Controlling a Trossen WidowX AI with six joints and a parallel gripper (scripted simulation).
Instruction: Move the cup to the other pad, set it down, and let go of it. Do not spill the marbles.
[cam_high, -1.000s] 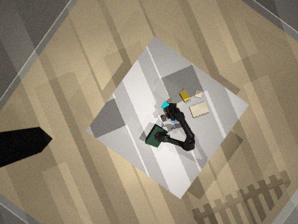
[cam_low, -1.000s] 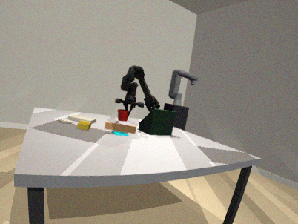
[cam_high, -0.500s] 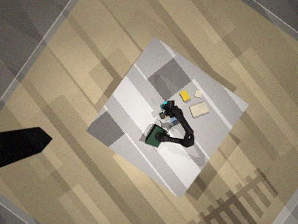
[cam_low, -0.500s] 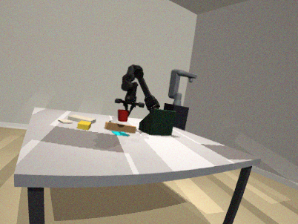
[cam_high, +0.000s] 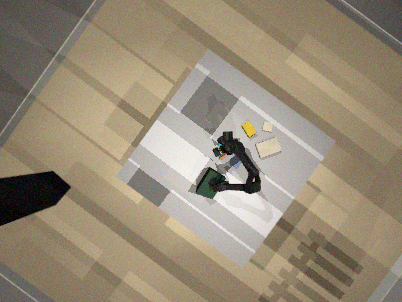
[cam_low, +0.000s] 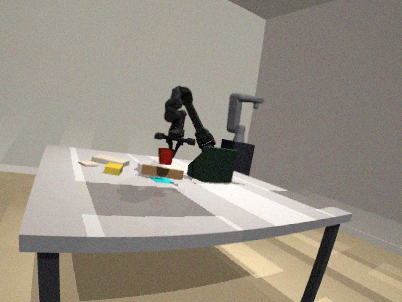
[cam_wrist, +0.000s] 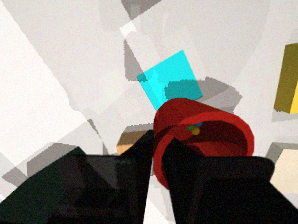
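Red cup (cam_wrist: 200, 137) upright, mouth facing up, marbles (cam_wrist: 195, 129) inside, rim pinched by clenched gripper (cam_wrist: 159, 150), held above table (cam_low: 150, 220), cyan pad (cam_wrist: 167, 82) below.

single dark arm (cam_low: 192, 117) near centre of exterior view, rising from base at right-centre, elbow folded high at upper centre, forearm dropping back down toward centre. wrist pointing downward. gripper (cam_low: 169, 148) at centre of frame, fingers nearly together, clamped on cup (cam_low: 166, 155) rim. wrist view: two dark fingers along lower centre, straddling near wall of cup (cam_wrist: 200, 135). top view: arm (cam_high: 245, 172) bent in hook shape, centre-right of frame.
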